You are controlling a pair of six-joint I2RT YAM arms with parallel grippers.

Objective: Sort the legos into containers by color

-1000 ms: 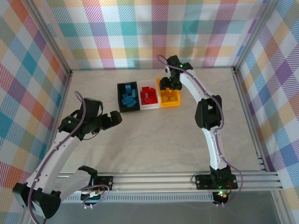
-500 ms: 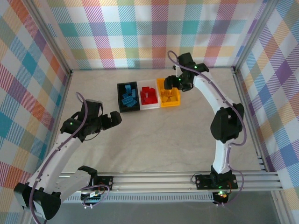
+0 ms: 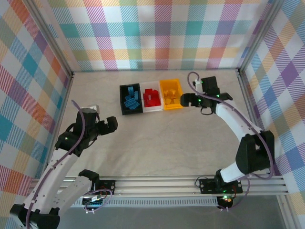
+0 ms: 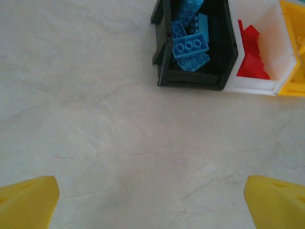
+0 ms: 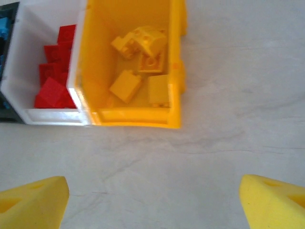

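Our left gripper [image 3: 112, 123] and right gripper [image 3: 184, 101] both stand open and empty, short of the row of bins.

On the left we see our yellow fingers [image 4: 28, 200] spread wide with nothing between them. The black bin [image 4: 190, 80] with the blue legos [image 4: 190, 45] lies well ahead of the fingertips, a little toward the right finger. Touching its right side is the white bin [image 4: 252, 86] holding the red legos [image 4: 250, 64]. Against that sits the yellow bin [image 5: 133, 117] with the yellow legos [image 5: 126, 86]. Our right gripper's fingers [image 5: 271, 200] also gape wide. That bin's near wall lies ahead of them, nearer the left finger, with table [image 5: 214, 157] between.
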